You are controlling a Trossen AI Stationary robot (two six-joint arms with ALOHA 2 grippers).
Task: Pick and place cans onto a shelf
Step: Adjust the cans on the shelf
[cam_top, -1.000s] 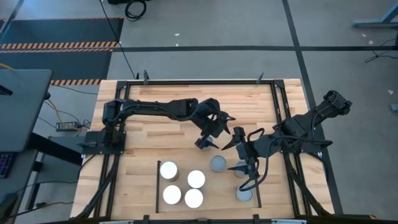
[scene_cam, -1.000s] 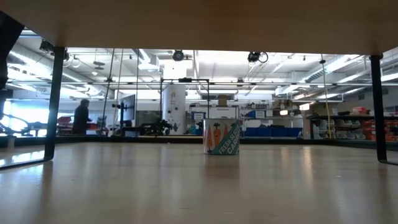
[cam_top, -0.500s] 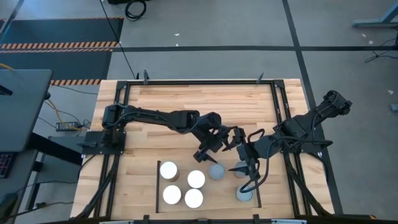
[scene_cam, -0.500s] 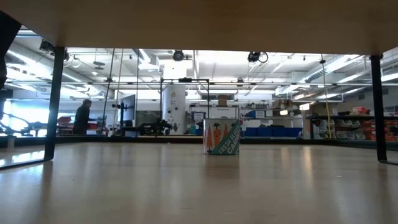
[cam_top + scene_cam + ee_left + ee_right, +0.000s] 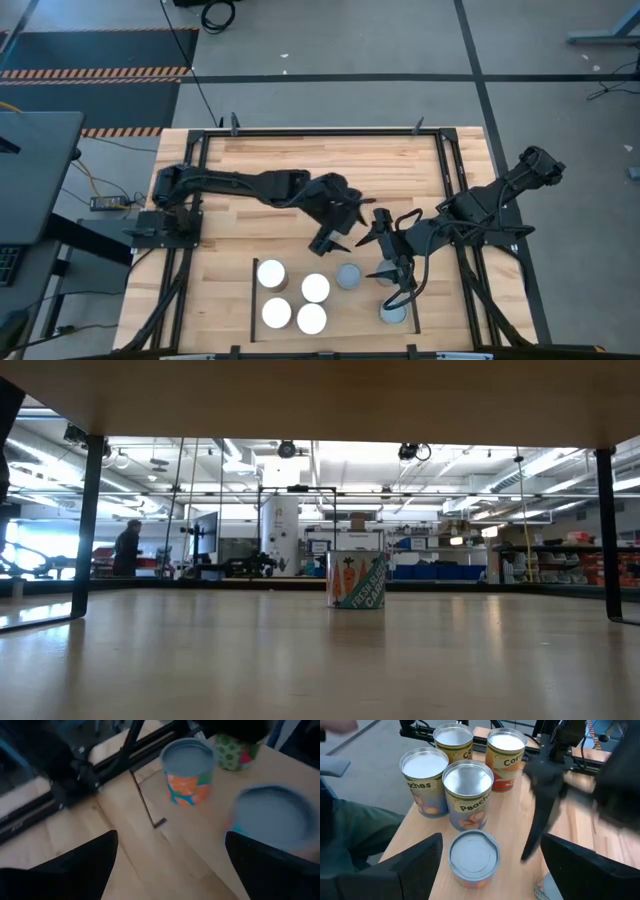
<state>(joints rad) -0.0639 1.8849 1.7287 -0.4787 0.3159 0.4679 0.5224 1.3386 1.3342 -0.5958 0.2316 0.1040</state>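
From above we see the left arm stretched across the pale wooden tabletop [image 5: 280, 165], its left gripper [image 5: 331, 232] hanging with fingers spread and empty over a mostly hidden can just behind the shelf [image 5: 330, 330]. On the shelf, between two thin black rails, four white-topped cans [image 5: 293, 295] stand in a tight block at the left; a grey-topped can [image 5: 348, 276] stands just to their right, apart from both grippers. Further right, the right gripper [image 5: 392, 271] reaches in from the right arm, fingers wide and clasping nothing, over a can largely hidden beneath it, while another grey-topped can [image 5: 393, 313] stands at the shelf's right rail near the table's front edge. We find in the left wrist view what the overhead cannot give: a can with an orange side [image 5: 188, 772] beside a black rail, a green-patterned can [image 5: 235, 754] behind it, and a blurred grey top close by. The right wrist view adds labels, "Peaches" [image 5: 467, 792] and "Corn" [image 5: 505, 752] on the four clustered cans, with the grey-lidded one [image 5: 473, 858] nearest and the left gripper dark beside them. The low view shows little of this, only a carrot-printed can [image 5: 357, 580] on a broad surface and a person [image 5: 127, 549] far off in the hall.
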